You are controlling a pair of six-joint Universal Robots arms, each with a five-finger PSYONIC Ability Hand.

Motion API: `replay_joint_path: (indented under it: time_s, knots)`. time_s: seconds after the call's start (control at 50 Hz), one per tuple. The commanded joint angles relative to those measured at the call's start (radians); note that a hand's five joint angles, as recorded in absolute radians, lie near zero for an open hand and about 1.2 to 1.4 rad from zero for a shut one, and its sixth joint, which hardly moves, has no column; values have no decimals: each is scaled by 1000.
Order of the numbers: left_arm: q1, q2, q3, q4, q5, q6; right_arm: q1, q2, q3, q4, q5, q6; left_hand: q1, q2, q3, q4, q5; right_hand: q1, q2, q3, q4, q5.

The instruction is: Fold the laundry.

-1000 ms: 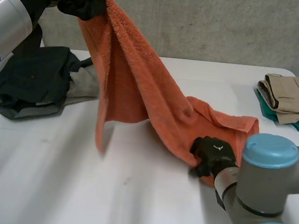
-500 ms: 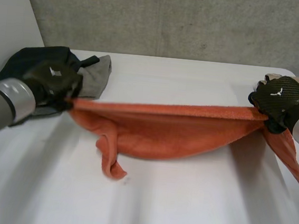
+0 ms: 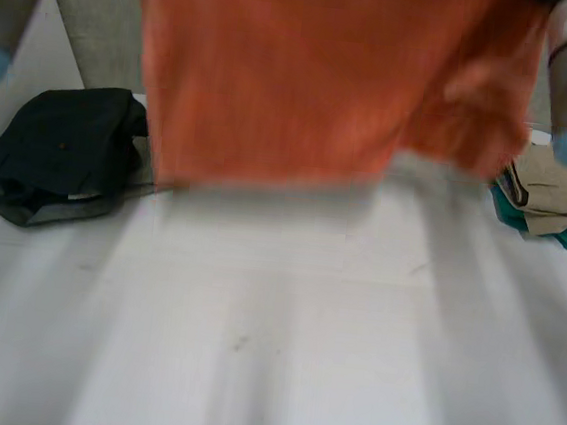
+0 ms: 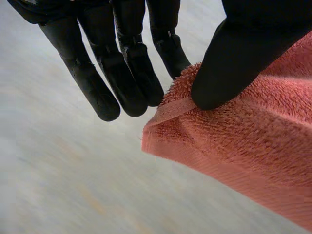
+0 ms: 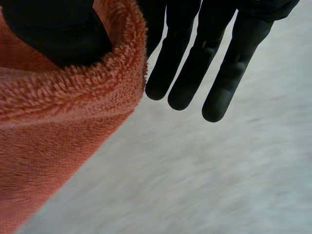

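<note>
The orange towel [image 3: 297, 73] looks soft, floppy and light, so the left hand [image 4: 122, 68] and right hand [image 5: 219, 63] pinch its top edge, one at each end.

Soft, even light brightens the white table [image 3: 268, 372]. A faint grey shadow lies on it beneath the hanging orange towel [image 3: 297, 73].
</note>
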Motion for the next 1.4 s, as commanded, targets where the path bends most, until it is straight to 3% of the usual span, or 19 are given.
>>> replay_joint_path:
  time_s: [0.02,0.26,0.36,0.48,0.54,0.56,0.58,0.76,0.88,1.04,1.16,1.3,1.32,1.4]
  knots:
    - [-2,-7,59,62,-60,-66,17,-79,130,-123,-52,60,263,200,204,196,235,262,226,214,202,216]
    - [55,52,-365,33,-32,-37,0,-185,547,-25,-153,60,263,200,204,196,235,262,226,214,202,216]
    - [85,43,-611,94,58,0,-9,-142,713,24,-222,57,263,200,204,196,235,262,226,214,202,216]
    - [120,-5,-774,130,135,70,-20,-27,765,32,-227,61,263,200,204,196,235,262,226,214,202,216]
    - [131,-11,-803,125,146,119,-29,16,759,49,-210,64,263,200,204,196,235,-65,-102,-114,-125,-111]
    - [133,-10,-808,121,146,131,-32,19,758,55,-202,67,263,200,204,196,235,-259,-295,-307,-319,-305]
    - [139,-5,-815,110,144,150,-38,18,756,73,-181,84,263,200,204,196,235,-633,-669,-681,-693,-679]
    - [168,24,-821,27,143,171,-84,-4,759,184,28,357,263,200,204,196,235,-733,-770,-782,-793,-779]
    - [177,29,-826,1,146,170,-135,-25,791,260,42,431,263,200,204,196,235,-695,-732,-744,-755,-741]
    - [174,55,-864,-37,147,179,-201,-126,891,287,-67,431,263,200,204,196,235,-660,-696,-708,-720,-706]
    - [174,102,-897,-91,144,194,-222,-165,911,314,-86,404,263,200,204,196,235,-663,-699,-711,-723,-709]
    - [188,193,-969,-181,100,286,-271,-216,935,397,-97,256,263,200,204,196,235,-288,-325,-337,-348,-334]
    - [194,217,-990,-201,92,309,-279,-229,945,421,-109,209,263,200,204,196,235,227,191,179,167,181]
    - [200,283,-1038,-261,87,363,-291,-261,965,490,-165,31,263,200,204,196,235,262,226,214,202,216]
